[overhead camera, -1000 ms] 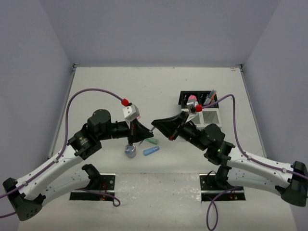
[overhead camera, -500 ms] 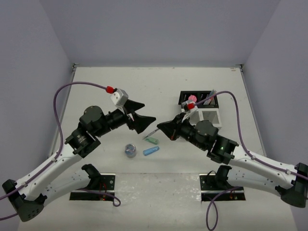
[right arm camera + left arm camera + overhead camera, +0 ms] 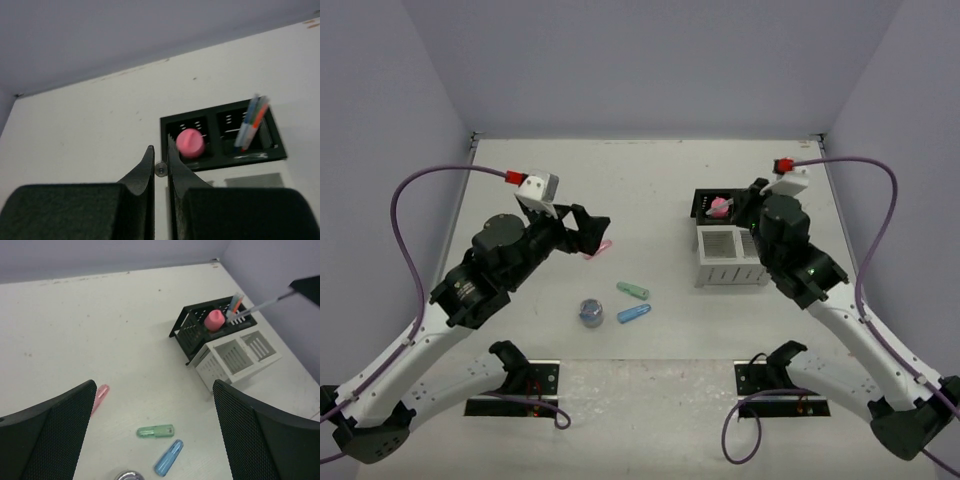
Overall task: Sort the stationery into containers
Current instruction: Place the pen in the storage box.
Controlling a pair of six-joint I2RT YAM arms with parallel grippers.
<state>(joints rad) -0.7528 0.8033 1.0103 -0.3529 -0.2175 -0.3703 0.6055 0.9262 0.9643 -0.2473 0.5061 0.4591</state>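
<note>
A thin grey pen (image 3: 264, 304) slants down from the right gripper (image 3: 160, 148), whose fingers are pinched almost together on its upper end. Its lower end is in the air over the left compartment of the black perforated two-compartment organiser box, short of a cluster of coloured pens (image 3: 251, 125) leaning in the right one. The left compartment of that box holds a pink round-topped piece (image 3: 190, 142). The white slotted organiser box (image 3: 730, 272) stands against the black box's near side. The pair sit right of centre on the white tabletop (image 3: 650, 180), short of its right edge and well short of its far edge. A stretch of bare tabletop separates them from the loose stationery near the middle. There a mint-green capsule-shaped piece (image 3: 156, 431) lies flat, with a blue capsule-shaped piece (image 3: 169, 458) just near of it and not touching. A round blue-grey roll (image 3: 590, 312) lies to the left of the blue one and apart from it. A pink capsule-shaped piece (image 3: 600, 247) lies farther back and to the left, partly hidden behind one finger in the left wrist view. The left gripper (image 3: 154, 385) hangs above that pink piece with its fingers spread wide and nothing between them. Lavender walls (image 3: 650, 70) rise along the left, far and right edges of the tabletop. All the loose pieces lie well away from those edges.
</note>
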